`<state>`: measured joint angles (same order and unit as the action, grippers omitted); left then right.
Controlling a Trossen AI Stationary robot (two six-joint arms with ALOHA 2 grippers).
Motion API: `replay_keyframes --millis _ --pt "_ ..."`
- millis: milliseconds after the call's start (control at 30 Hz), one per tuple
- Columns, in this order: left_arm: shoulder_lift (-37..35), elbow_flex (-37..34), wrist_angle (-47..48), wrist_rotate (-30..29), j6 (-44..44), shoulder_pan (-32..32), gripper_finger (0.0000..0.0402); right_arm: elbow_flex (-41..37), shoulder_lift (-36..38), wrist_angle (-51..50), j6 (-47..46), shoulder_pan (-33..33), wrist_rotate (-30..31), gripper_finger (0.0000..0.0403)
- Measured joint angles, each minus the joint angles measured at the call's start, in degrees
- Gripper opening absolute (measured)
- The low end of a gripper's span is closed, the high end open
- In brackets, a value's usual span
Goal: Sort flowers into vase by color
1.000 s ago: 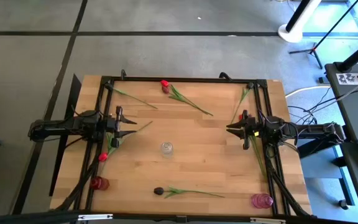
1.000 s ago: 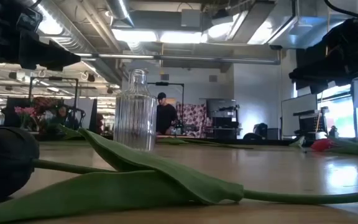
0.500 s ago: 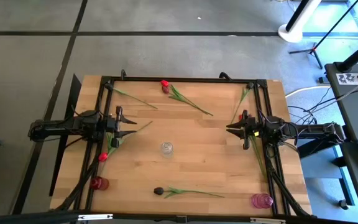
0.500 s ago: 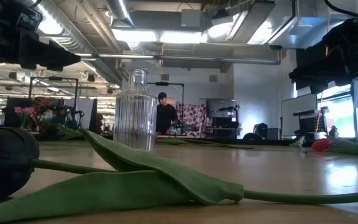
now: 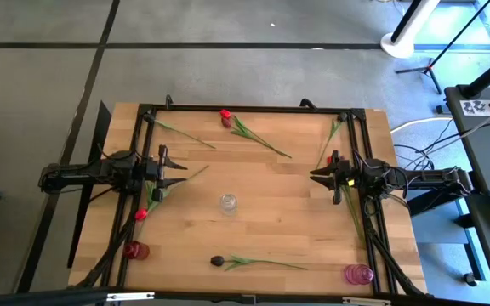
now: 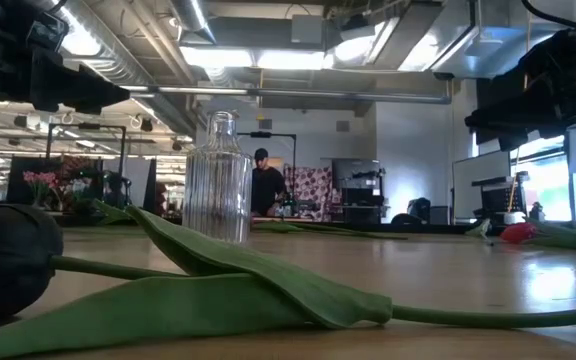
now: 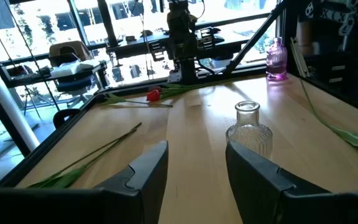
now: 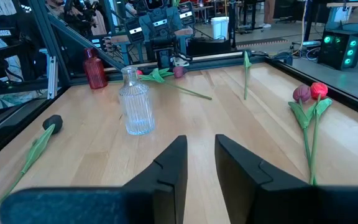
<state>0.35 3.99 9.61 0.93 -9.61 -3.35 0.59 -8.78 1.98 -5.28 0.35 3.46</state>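
Your flowers lie scattered flat on the worktop [image 5: 270, 191]: a dark-headed tulip [image 5: 217, 261] along the near edge, a red tulip [image 5: 225, 114] at the far edge, another red tulip [image 5: 141, 214] by the left rail. The clear vase [image 5: 228, 203] stands upright mid-worktop, empty; a red vase [image 5: 135, 250] and a pink vase [image 5: 358, 274] stand at the near corners. Left gripper [image 5: 179, 172] and right gripper [image 5: 315, 176] hover on either side of it, well apart, jaws released, holding nothing.
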Motion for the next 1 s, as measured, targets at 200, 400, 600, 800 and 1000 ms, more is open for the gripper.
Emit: replay_keyframes --millis 200,400,600,800,1000 --pt "0.0 0.0 0.0 0.0 0.0 0.0 0.0158 0.0 0.0 0.0 0.0 0.0 0.0 0.0083" --pt "0.0 0.0 0.0 0.0 0.0 0.0 0.0158 0.0 0.0 0.0 0.0 0.0 0.0 0.0083" --pt "0.0 0.0 0.0 0.0 0.0 0.0 0.0158 0.0 0.0 0.0 0.0 0.0 0.0 0.0083" --pt "0.0 0.0 0.0 0.0 0.0 0.0 0.0158 0.0 0.0 0.0 0.0 0.0 0.0 0.0083" --pt "0.0 0.0 -1.9 0.4 0.9 0.0 0.0158 0.0 0.0 0.0 0.0 0.0 0.0 0.0083"
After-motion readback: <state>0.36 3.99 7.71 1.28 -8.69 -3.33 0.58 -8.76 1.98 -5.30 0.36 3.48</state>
